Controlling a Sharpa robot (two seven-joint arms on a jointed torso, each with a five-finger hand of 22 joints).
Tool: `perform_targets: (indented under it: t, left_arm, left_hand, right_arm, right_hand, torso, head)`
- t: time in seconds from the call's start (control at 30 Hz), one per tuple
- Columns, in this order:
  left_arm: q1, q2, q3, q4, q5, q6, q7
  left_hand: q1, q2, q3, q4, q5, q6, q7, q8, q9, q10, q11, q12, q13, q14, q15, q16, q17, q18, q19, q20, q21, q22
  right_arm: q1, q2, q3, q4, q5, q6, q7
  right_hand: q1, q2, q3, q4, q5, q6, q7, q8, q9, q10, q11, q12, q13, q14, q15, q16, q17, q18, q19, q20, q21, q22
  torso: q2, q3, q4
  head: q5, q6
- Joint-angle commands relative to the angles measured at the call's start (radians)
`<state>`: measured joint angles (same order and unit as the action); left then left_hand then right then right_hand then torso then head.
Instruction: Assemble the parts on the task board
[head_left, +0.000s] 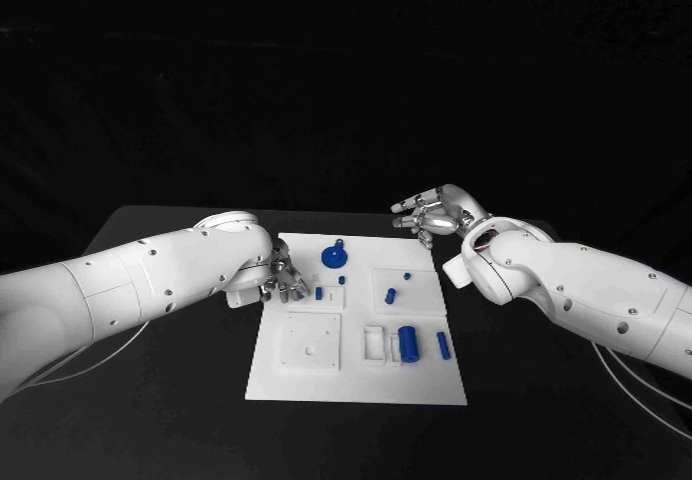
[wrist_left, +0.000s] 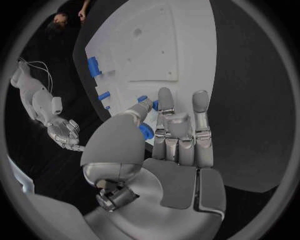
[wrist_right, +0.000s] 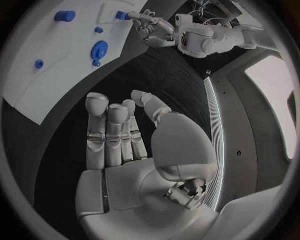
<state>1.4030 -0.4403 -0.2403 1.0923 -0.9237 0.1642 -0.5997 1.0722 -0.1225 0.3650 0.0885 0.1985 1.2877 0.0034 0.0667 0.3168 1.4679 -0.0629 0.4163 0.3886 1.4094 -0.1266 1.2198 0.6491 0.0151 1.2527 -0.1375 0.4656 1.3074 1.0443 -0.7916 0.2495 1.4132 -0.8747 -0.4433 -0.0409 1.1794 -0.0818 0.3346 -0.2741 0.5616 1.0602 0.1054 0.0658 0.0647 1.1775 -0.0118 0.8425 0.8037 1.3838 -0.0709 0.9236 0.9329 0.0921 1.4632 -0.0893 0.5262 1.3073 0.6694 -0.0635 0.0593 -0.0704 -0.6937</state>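
Left hand: your left hand (head_left: 277, 285) was pinching a small blue part (wrist_left: 146, 131) over the task board's (head_left: 317, 385) left edge.
Right hand: your right hand (head_left: 433, 215) hung empty, fingers apart, beyond the far right corner.
Advice: you needed to lower it straight.
Nearby: blue disc (head_left: 333, 259), cylinder (head_left: 408, 343) crowded close.

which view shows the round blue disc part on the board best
The head view: the round blue disc part sits unobstructed near the task board's far edge. The right wrist view shows it too, curved by the lens. In the left wrist view I cannot pick it out.
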Motion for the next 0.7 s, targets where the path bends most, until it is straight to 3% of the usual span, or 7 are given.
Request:
perform_targets:
  t: [0.03,0.3,0.53,0.57,0.6,0.63,0.7]
  left_arm:
    - [0.0,0.001,0.0,-0.001,0.002,-0.009,0.008]
    - [0.0,0.0,0.0,-0.002,0.001,-0.012,0.009]
    - [0.0,-0.001,0.0,-0.003,0.001,-0.009,0.009]
    - [0.0,-0.002,0.0,-0.003,0.001,-0.009,0.009]
    - [0.0,-0.002,0.0,-0.003,0.001,-0.009,0.008]
    - [0.0,-0.003,0.0,-0.003,0.001,-0.008,0.008]
    - [0.0,-0.003,0.0,-0.003,0.001,-0.008,0.007]
  left_hand:
    - [0.001,-0.004,0.002,0.009,-0.005,0.003,0.0,0.0,-0.001,0.047,0.007,-0.004,0.001,-0.002,0.005,-0.001,0.0,-0.003,0.005,0.0,-0.005,0.02]
    - [0.003,-0.008,-0.003,0.013,-0.02,0.001,0.001,0.0,0.0,0.046,0.008,-0.01,0.0,-0.004,0.005,-0.004,-0.004,-0.002,0.005,0.001,-0.007,0.02]
    - [-0.007,-0.027,-0.023,0.045,-0.106,0.004,0.004,0.0,0.002,0.046,0.01,-0.012,0.003,-0.006,0.006,-0.005,-0.004,-0.002,0.004,0.002,-0.009,0.02]
    - [-0.007,-0.029,-0.031,0.051,-0.104,0.004,0.004,0.0,0.003,0.046,0.01,-0.012,0.004,-0.006,0.006,-0.005,-0.004,-0.001,0.004,0.002,-0.009,0.02]
    - [-0.011,-0.025,-0.065,0.054,-0.066,0.006,0.005,0.001,0.004,0.046,0.01,-0.012,0.004,-0.006,0.007,-0.005,-0.004,-0.001,0.005,0.002,-0.01,0.02]
    - [-0.002,-0.003,-0.151,0.054,-0.004,0.004,0.002,0.001,0.005,0.046,0.011,-0.012,0.004,-0.006,0.007,-0.005,-0.004,-0.001,0.005,0.002,-0.01,0.02]
    - [0.008,0.007,-0.189,0.065,-0.019,0.003,0.005,0.0,0.005,0.046,0.011,-0.013,0.005,-0.006,0.006,-0.005,-0.003,-0.001,0.005,0.002,-0.011,0.02]
  right_arm:
    - [-0.001,0.001,0.001,0.0,-0.002,0.014,0.005]
    - [-0.001,0.001,0.001,0.0,-0.002,0.015,0.005]
    - [-0.002,0.001,0.001,-0.001,-0.002,0.015,0.005]
    - [-0.002,0.001,0.001,-0.001,-0.002,0.015,0.005]
    - [-0.002,0.001,0.001,-0.001,-0.002,0.015,0.005]
    - [-0.002,0.001,0.001,-0.001,-0.002,0.015,0.005]
    - [-0.002,0.001,0.001,-0.001,-0.002,0.015,0.005]
  right_hand:
    - [0.001,-0.002,0.006,-0.001,0.0,0.006,0.001,-0.004,-0.001,0.006,-0.002,-0.004,0.001,0.003,-0.007,-0.001,0.001,0.011,0.027,-0.007,0.006,0.058]
    - [0.001,-0.002,0.006,-0.001,0.0,0.006,0.001,-0.004,-0.001,0.006,-0.002,-0.004,0.001,0.003,-0.007,-0.001,0.001,0.011,0.027,-0.007,0.006,0.058]
    - [0.001,-0.002,0.006,-0.001,0.0,0.006,0.001,-0.004,-0.001,0.006,-0.002,-0.004,0.001,0.003,-0.007,-0.001,0.001,0.011,0.027,-0.007,0.006,0.058]
    - [0.001,-0.002,0.006,-0.001,0.0,0.006,0.001,-0.004,-0.001,0.006,-0.002,-0.004,0.001,0.003,-0.007,-0.001,0.001,0.011,0.027,-0.007,0.006,0.058]
    - [0.001,-0.002,0.006,-0.001,0.0,0.006,0.001,-0.004,-0.001,0.006,-0.002,-0.004,0.001,0.003,-0.007,-0.001,0.001,0.011,0.027,-0.007,0.006,0.058]
    - [0.001,-0.002,0.006,-0.001,0.0,0.006,0.001,-0.004,-0.001,0.006,-0.002,-0.004,0.001,0.003,-0.007,-0.001,0.001,0.011,0.027,-0.007,0.006,0.058]
    - [0.001,-0.002,0.006,-0.001,0.0,0.006,0.001,-0.004,-0.001,0.006,-0.002,-0.004,0.001,0.003,-0.007,-0.001,0.001,0.011,0.027,-0.007,0.006,0.058]
  torso:
    - [0.0,0.0002,-0.0003]
    - [0.0,0.0003,0.0004]
    - [0.0,0.0007,0.0001]
    - [0.0,0.0007,0.0001]
    - [0.0,0.0007,0.0001]
    - [0.0,0.0006,0.0002]
    - [0.0,0.0006,0.0002]
  head:
    - [0.0,0.001]
    - [0.0,0.001]
    - [-0.001,0.001]
    - [-0.001,0.001]
    - [-0.001,0.001]
    - [-0.001,0.002]
    - [-0.001,0.002]
